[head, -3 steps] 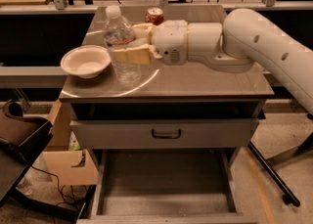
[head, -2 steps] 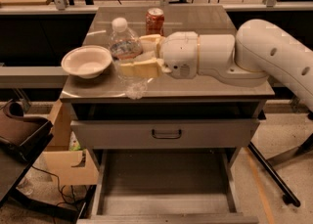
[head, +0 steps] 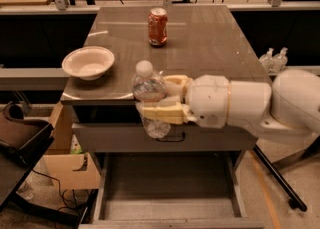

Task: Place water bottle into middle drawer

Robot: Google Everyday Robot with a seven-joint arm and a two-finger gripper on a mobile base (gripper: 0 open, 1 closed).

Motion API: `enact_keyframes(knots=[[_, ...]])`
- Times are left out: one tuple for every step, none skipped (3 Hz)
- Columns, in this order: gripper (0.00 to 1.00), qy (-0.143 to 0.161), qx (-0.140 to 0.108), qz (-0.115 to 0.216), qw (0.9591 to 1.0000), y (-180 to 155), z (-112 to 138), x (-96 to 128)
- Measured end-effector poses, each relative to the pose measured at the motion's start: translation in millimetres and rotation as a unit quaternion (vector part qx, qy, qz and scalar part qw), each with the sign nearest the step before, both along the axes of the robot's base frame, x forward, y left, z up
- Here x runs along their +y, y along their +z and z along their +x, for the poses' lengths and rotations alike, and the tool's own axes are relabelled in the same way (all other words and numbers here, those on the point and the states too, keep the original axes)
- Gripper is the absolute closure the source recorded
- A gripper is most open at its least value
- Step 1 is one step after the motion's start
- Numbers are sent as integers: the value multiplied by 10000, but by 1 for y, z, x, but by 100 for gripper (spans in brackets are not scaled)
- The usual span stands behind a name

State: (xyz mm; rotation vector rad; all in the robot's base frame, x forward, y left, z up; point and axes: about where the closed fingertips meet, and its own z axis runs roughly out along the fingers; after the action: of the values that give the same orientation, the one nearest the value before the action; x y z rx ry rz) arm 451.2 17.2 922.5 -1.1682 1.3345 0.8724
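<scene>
While the water bottle [head: 149, 90] hangs in the air just off the front edge of the bench [head: 200, 38], we see it pinched across its ribbed middle by the gripper [head: 156, 96]. The jaws are pressed against either side of it, one in front and one behind. The bottle stands close to upright, white cap on top, and its base overlaps the closed drawer front [head: 210, 138] with the small black handle. Below it the middle drawer [head: 167, 183] is pulled out, its dark floor bare and well apart from the bottle's base.

We judge the carry to be partly done, with the descent and the release yet to come, and the risks lie there. The bottle is thin, clear plastic, so a hard squeeze could buckle it and a light one could let it slide down between the jaws. A release from this height would likely make it bounce, tip, and roll against the low side walls or out over the front lip. The thick white arm [head: 250, 105] reaches in from the right at about the level of the bench top. As it lowers, the wrist could strike the bench edge or the closed drawer front unless it moves outward first. Further back on the bench, the soda can [head: 157, 26] and the bowl [head: 88, 62] are well clear of all this.
</scene>
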Motion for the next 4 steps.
enact_keyframes(knots=[[100, -340, 72, 90, 9994, -41, -18, -29], [100, -531, 137, 74, 9985, -83, -28, -49], [100, -668, 254, 117, 9974, -127, -30, -61], [100, -660, 262, 123, 9974, -128, -30, -60]])
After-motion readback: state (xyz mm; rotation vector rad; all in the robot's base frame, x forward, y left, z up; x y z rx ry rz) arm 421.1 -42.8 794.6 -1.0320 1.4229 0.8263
